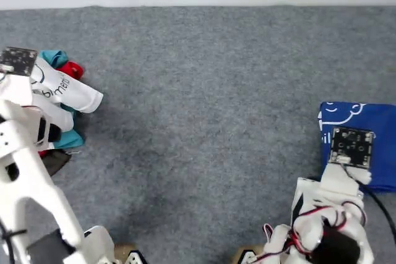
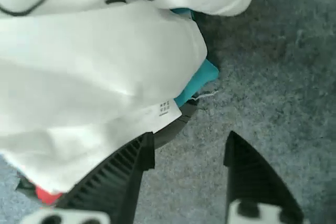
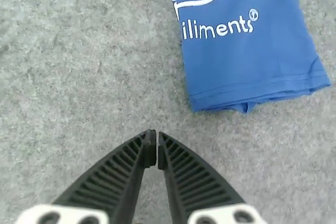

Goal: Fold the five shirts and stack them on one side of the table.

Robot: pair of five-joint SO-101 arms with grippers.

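A heap of unfolded shirts lies at the table's left edge: a white shirt (image 1: 65, 91) with dark print on top, teal (image 1: 54, 59) and red (image 1: 72, 69) cloth under it. The left arm stands over this heap. In the left wrist view my left gripper (image 2: 189, 148) is open just beside the white shirt (image 2: 94, 77), with a teal shirt (image 2: 197, 80) and a dark one peeking out below. A folded blue shirt (image 1: 362, 119) with white print lies at the right edge. My right gripper (image 3: 156, 148) is shut and empty over bare felt, close to the blue shirt (image 3: 247, 40).
Grey felt (image 1: 204, 103) covers the table, bare across its middle. A white wall runs along the far edge. The arm bases and their cables stand at the near edge on both sides.
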